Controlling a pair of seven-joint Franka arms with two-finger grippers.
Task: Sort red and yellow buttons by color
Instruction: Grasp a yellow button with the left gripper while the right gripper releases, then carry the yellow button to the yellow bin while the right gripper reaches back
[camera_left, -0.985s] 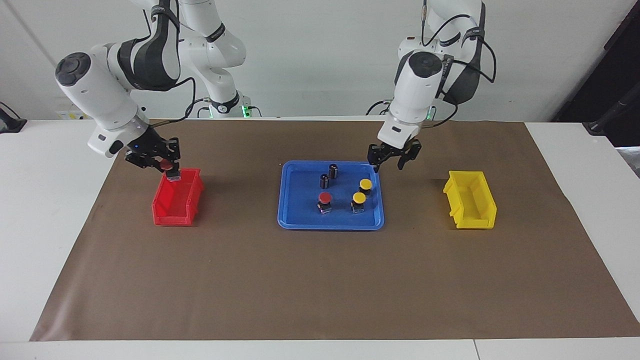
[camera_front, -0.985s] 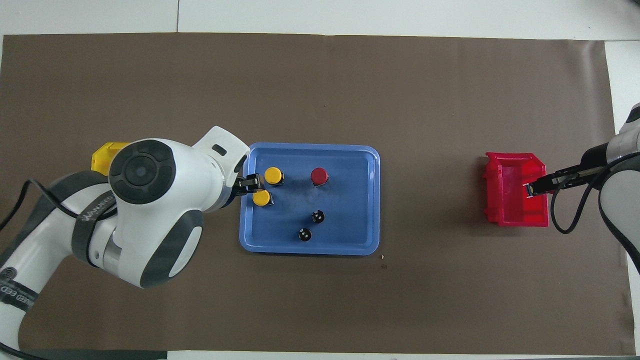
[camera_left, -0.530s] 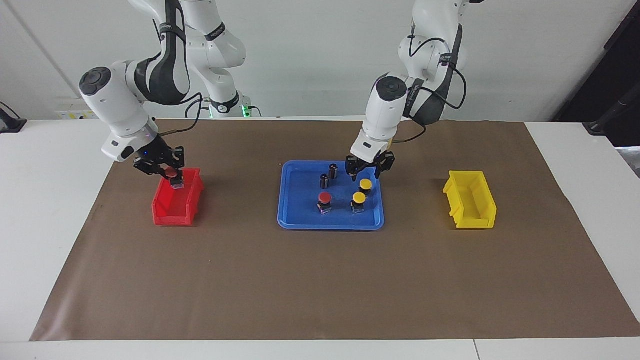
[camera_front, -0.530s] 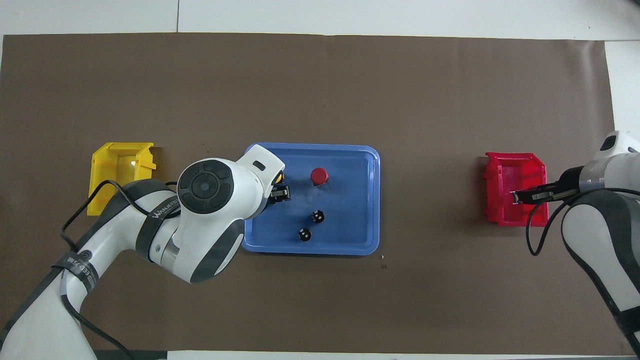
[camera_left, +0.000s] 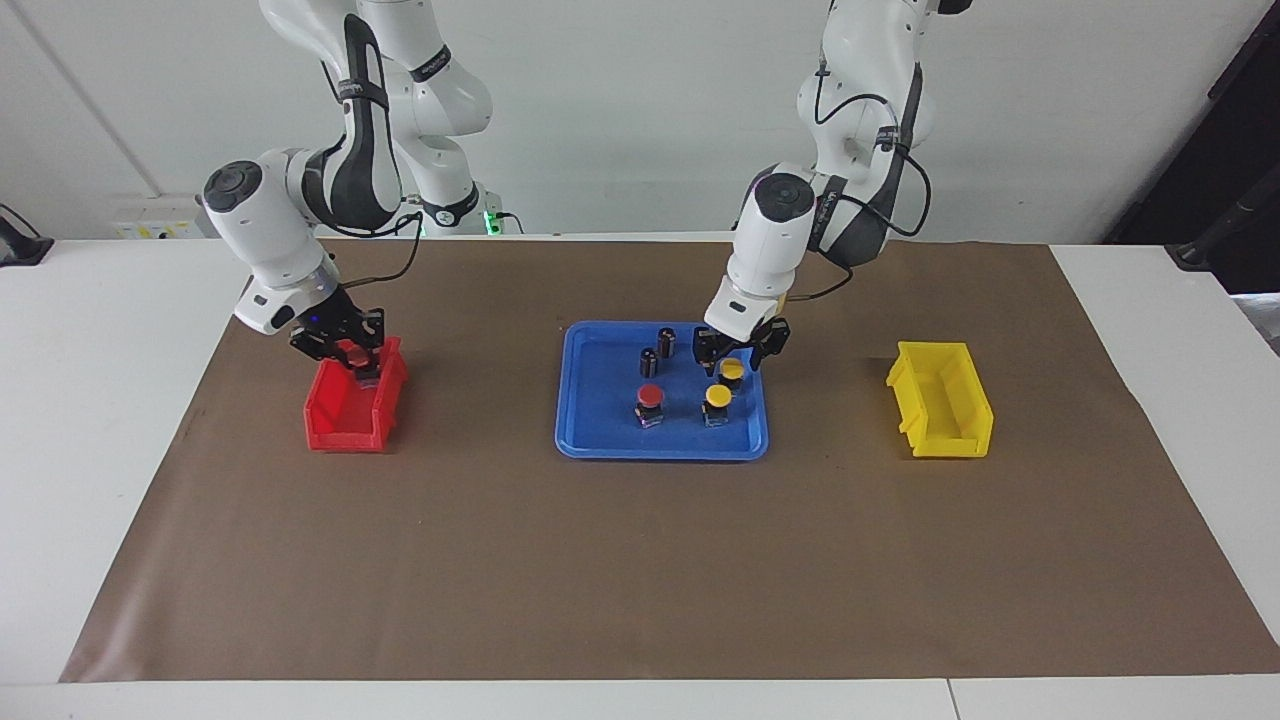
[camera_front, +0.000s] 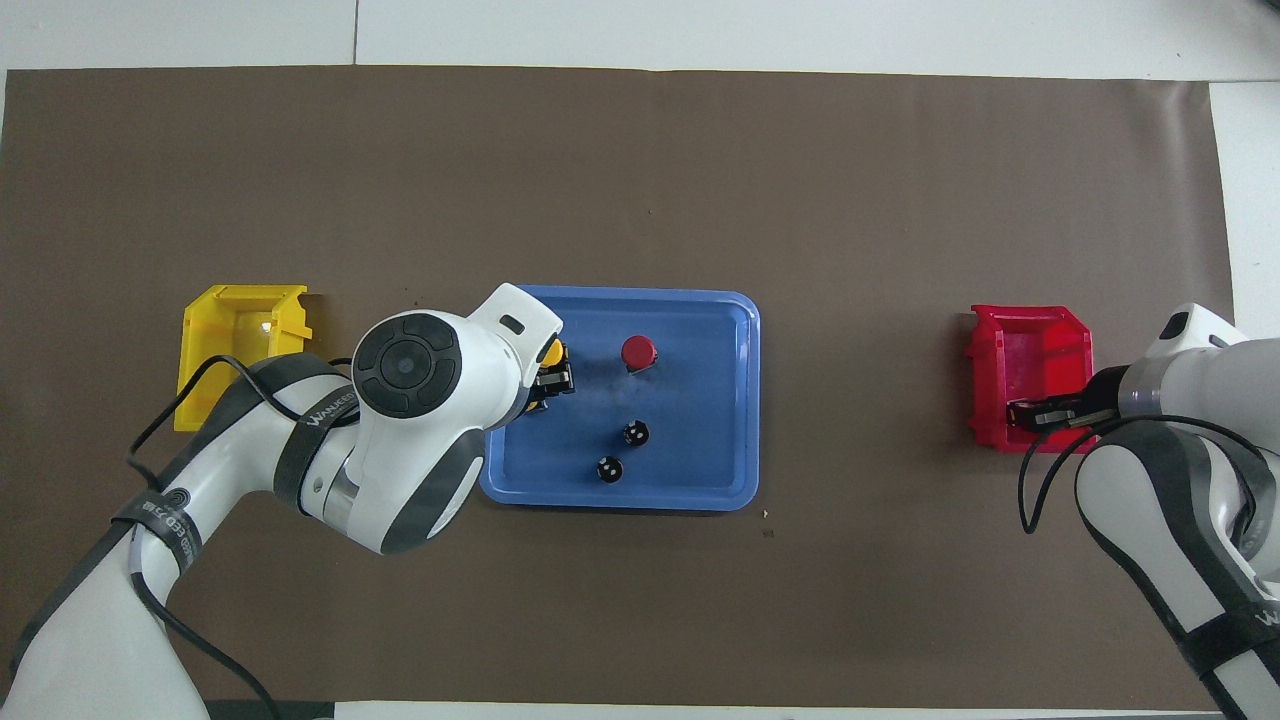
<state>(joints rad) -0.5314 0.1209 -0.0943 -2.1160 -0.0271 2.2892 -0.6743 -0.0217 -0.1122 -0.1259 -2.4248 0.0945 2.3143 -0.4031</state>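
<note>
Yellow button (camera_left: 732, 368) beneath the spread left gripper (camera_left: 738, 352) should be centred; red button (camera_left: 357, 354) is pinched by the right gripper (camera_left: 352, 357).

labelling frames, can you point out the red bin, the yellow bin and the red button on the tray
red bin (camera_left: 335, 420), facing view, its bare inner floor
yellow bin (camera_left: 945, 402), facing view, its inner floor
red button on the tray (camera_left: 650, 394), facing view, its domed cap

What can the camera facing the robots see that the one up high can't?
Only the facing view shows both yellow buttons whole and the red button in the right gripper. Only the overhead view shows the yellow bin's floor. Both show the blue tray, the red bin and the tray's red button.
</note>
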